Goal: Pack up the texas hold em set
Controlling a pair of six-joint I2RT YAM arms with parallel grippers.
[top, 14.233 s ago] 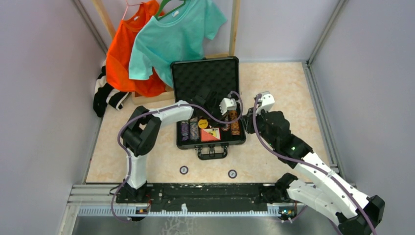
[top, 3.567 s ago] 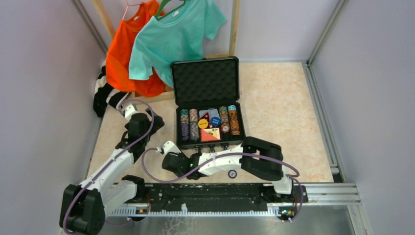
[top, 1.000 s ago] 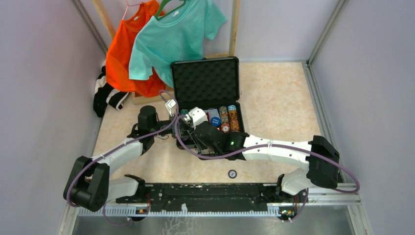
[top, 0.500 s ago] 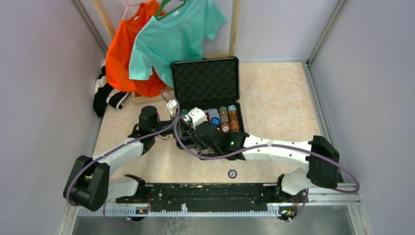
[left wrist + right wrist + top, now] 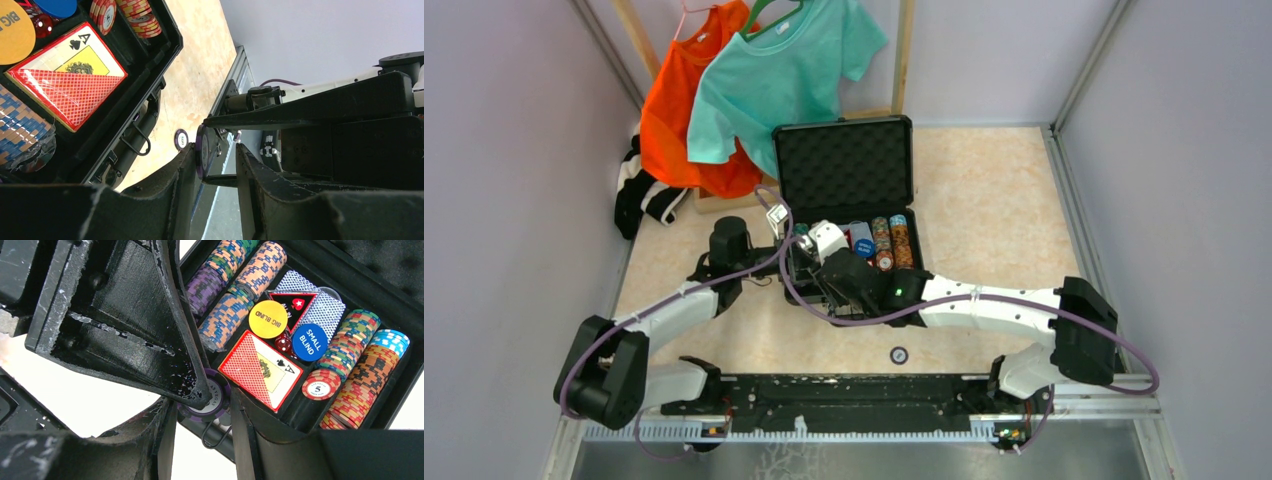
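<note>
The black case [image 5: 844,165] lies open, foam lid up. Rows of poker chips [image 5: 235,300], a red card box [image 5: 260,367], a yellow button [image 5: 268,319], a blue button [image 5: 310,341] and a red die [image 5: 283,343] lie in it. Both grippers meet over its front left corner. My right gripper [image 5: 200,412] is shut on a purple chip [image 5: 207,400], gripping its rim. My left gripper [image 5: 215,160] straddles the same chip [image 5: 201,152]. The chip's face rests against one left finger, with a gap to the other. A second purple chip [image 5: 899,354] lies on the table before the case.
An orange shirt [image 5: 679,110] and a teal shirt [image 5: 784,70] hang on a wooden rack behind the case. A black-and-white garment [image 5: 639,195] lies at the left wall. The arms' base rail [image 5: 854,395] runs along the near edge.
My left gripper's jaws are now open round the purple chip. Both arms have moved, and the right gripper now holds the chip.
</note>
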